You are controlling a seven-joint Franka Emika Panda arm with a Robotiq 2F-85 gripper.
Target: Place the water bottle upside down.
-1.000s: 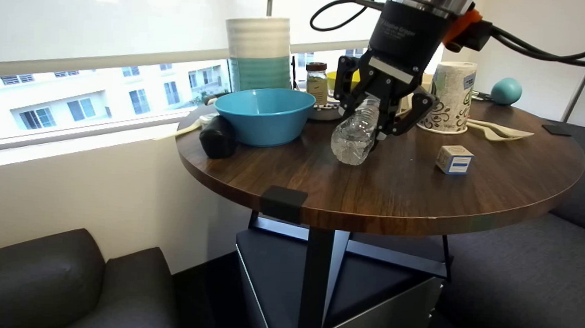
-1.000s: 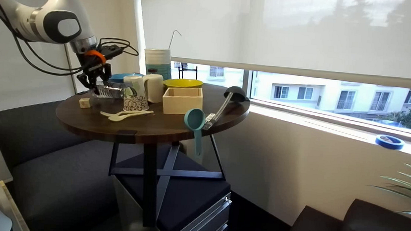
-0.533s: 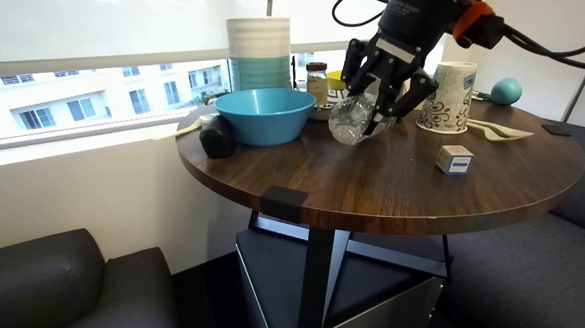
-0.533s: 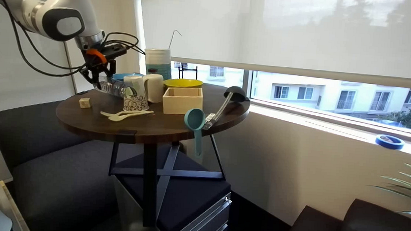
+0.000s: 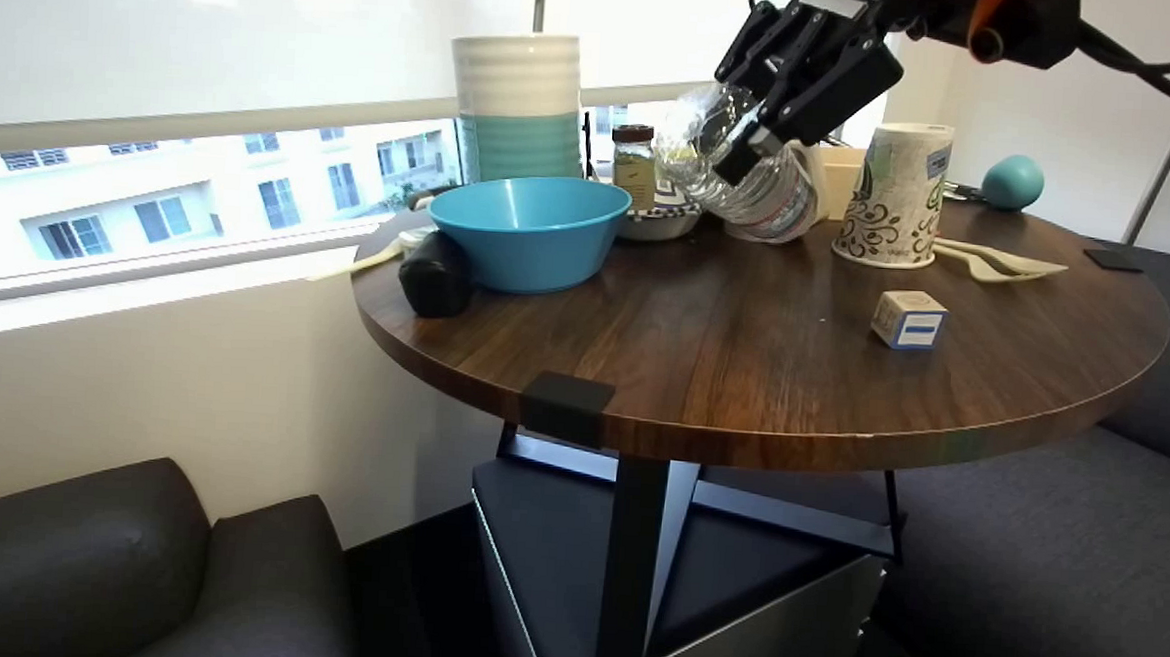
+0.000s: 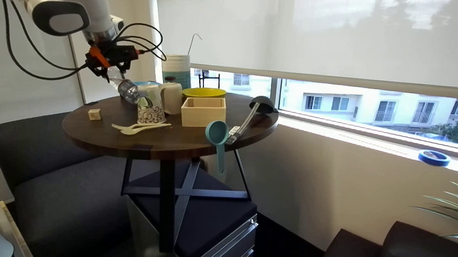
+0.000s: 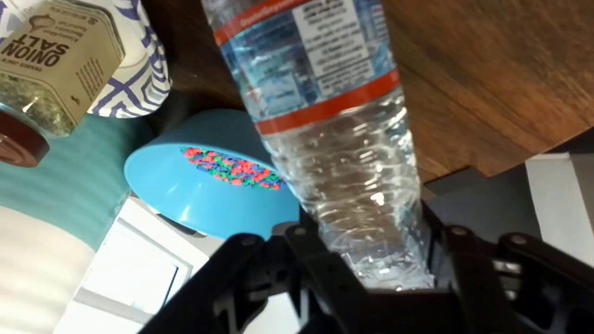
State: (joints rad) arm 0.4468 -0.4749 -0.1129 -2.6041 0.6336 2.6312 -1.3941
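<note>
The water bottle (image 5: 785,204) is clear ribbed plastic with a blue, white and red label. My gripper (image 7: 366,225) is shut on its lower part, the base lying against the palm in the wrist view. The bottle's label (image 7: 320,60) points away from the gripper, and the cap end runs out of the top of that view. In an exterior view the bottle (image 6: 127,90) slopes down from the gripper (image 6: 112,74), base end higher. Its cap end is hidden behind the patterned paper cup (image 6: 151,108). I cannot tell whether it touches the table.
The blue bowl (image 5: 524,250), onion salt jar (image 5: 635,176) and patterned bowl (image 5: 663,224) stand near the bottle. The paper cup (image 5: 892,199), pale mug (image 6: 171,98) and wooden box (image 6: 203,112) stand close on its other side. A small cube (image 5: 908,320) lies nearer the table edge.
The gripper has risen and turned with the bottle. The bottle went from nearly level to a clear slope, base end up and cap end down. Other objects stayed put.
</note>
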